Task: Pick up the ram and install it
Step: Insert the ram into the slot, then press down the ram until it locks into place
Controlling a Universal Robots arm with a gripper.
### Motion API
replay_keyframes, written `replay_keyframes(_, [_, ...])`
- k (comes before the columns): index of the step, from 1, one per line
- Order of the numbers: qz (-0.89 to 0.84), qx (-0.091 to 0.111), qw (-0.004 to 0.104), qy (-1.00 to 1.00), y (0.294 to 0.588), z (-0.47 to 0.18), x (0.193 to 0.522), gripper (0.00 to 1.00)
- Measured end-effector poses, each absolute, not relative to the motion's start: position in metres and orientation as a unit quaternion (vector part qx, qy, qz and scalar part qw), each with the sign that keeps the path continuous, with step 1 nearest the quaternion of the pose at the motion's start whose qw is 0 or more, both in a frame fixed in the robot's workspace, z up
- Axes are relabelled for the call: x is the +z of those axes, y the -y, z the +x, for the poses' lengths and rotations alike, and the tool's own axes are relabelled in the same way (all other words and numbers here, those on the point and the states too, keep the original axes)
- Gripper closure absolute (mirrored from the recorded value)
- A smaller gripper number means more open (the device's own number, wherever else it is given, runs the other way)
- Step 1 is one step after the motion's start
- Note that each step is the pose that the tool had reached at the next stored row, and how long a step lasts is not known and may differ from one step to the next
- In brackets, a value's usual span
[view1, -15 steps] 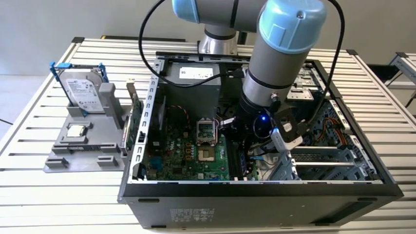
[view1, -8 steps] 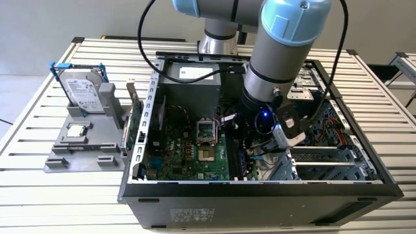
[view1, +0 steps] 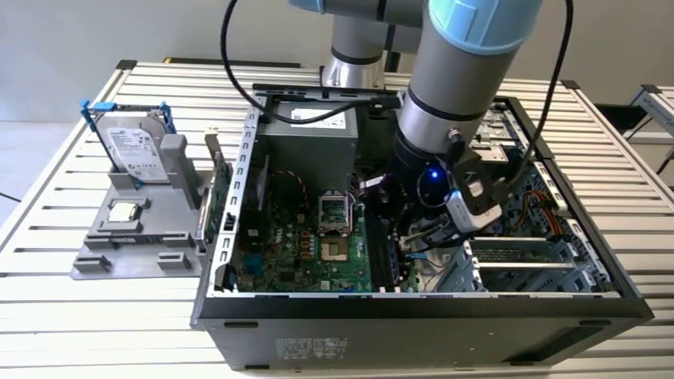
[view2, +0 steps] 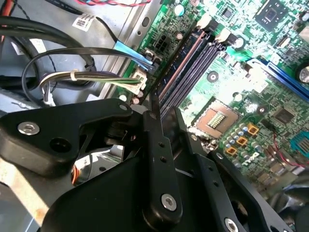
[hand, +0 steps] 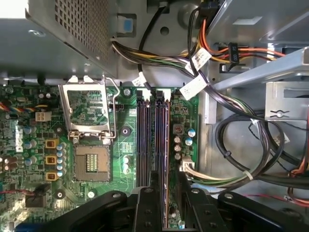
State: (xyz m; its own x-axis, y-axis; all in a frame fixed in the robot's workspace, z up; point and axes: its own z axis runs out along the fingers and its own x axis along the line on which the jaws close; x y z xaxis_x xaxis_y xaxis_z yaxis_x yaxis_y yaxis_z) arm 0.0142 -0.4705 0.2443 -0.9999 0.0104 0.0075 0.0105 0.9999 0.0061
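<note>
My gripper [hand: 166, 205] is down inside the open computer case [view1: 226, 237], over the memory slots [hand: 143, 145] beside the open CPU socket [hand: 89, 164]. The ram [hand: 166, 154] shows edge-on as a thin dark strip running out from between the black fingers [hand: 146, 208], in line with the slot nearest the cable bundle. In the second wrist view the same strip [view2: 174, 63] leaves the fingertips [view2: 153, 108] along the slots. The gripper looks shut on the ram. I cannot tell how deep it sits in the slot. In the exterior view the arm's wrist [view1: 443, 197] covers the gripper.
Cable bundles [hand: 231, 159] and a white connector [hand: 189, 166] lie close beside the slots. The power supply [view1: 305, 146] stands behind the motherboard [view1: 305, 245]. Outside the case, a grey fixture [view1: 137, 237] holds a hard drive [view1: 135, 150] and a CPU chip [view1: 125, 211].
</note>
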Motion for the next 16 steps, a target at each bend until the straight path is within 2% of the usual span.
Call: replay_keyframes(16, [-0.005,-0.003,0.004,1.000,0.4705,0.0142,0.2512,0.00])
